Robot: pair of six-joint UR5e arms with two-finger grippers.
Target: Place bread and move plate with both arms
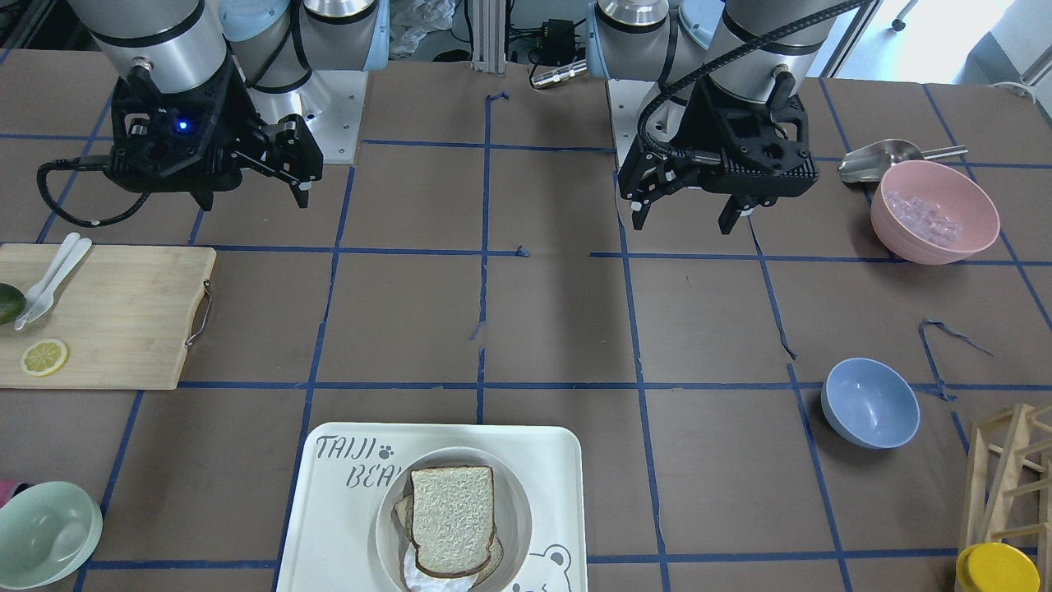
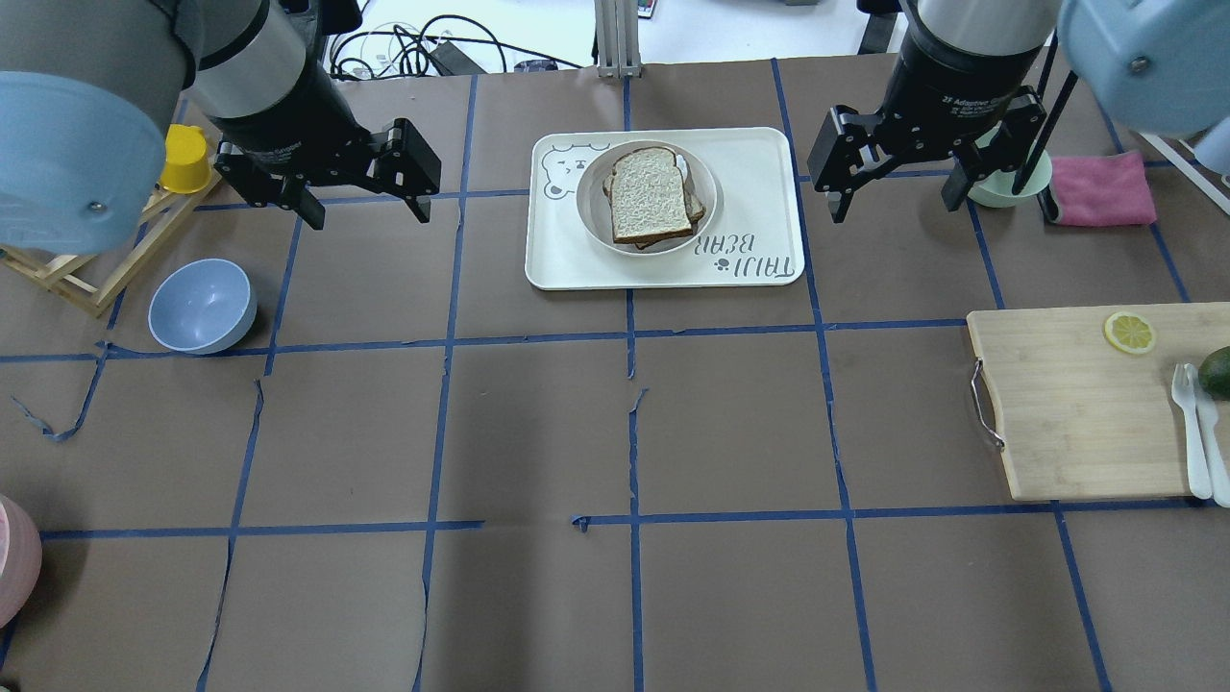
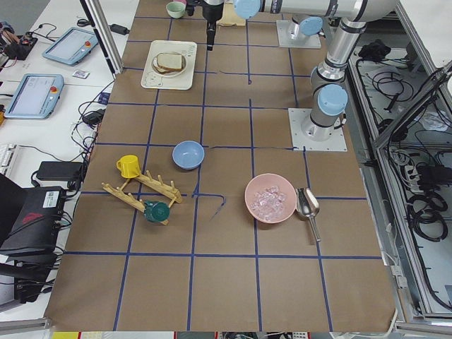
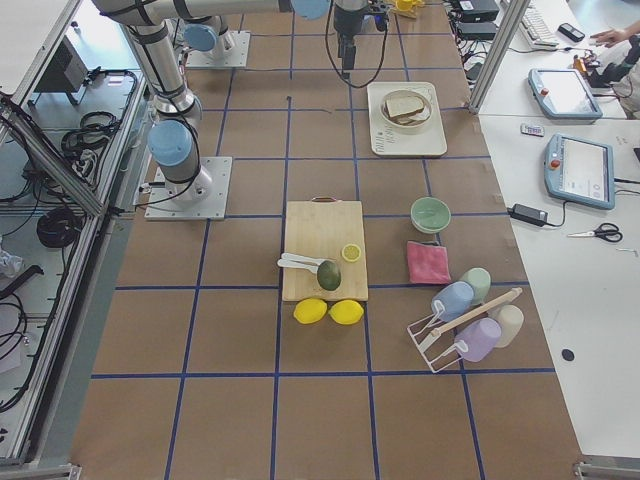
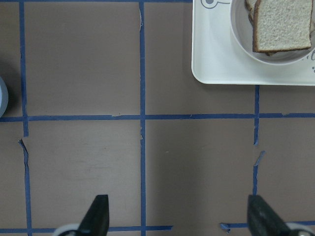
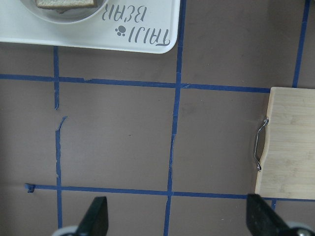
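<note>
The bread (image 1: 452, 518), a speckled slice with a dark crust, lies in the round cream plate (image 1: 516, 510) on top of a smaller slice (image 1: 403, 514). The plate stands on the bear-print tray (image 1: 345, 526). In the overhead view the bread (image 2: 651, 195) and plate (image 2: 588, 192) are centred at the far side. My left gripper (image 2: 365, 207) is open and empty, hovering left of the tray (image 2: 759, 173). My right gripper (image 2: 894, 202) is open and empty, hovering right of it. The left wrist view shows the bread (image 5: 281, 24) at its top right.
A wooden cutting board (image 2: 1067, 404) with a lemon slice, white fork and avocado lies at the right. A blue bowl (image 2: 202, 306) and a wooden rack with a yellow cup (image 2: 184, 159) are at the left. A pale green bowl (image 2: 999, 187) and a pink cloth (image 2: 1100, 187) sit behind my right gripper.
</note>
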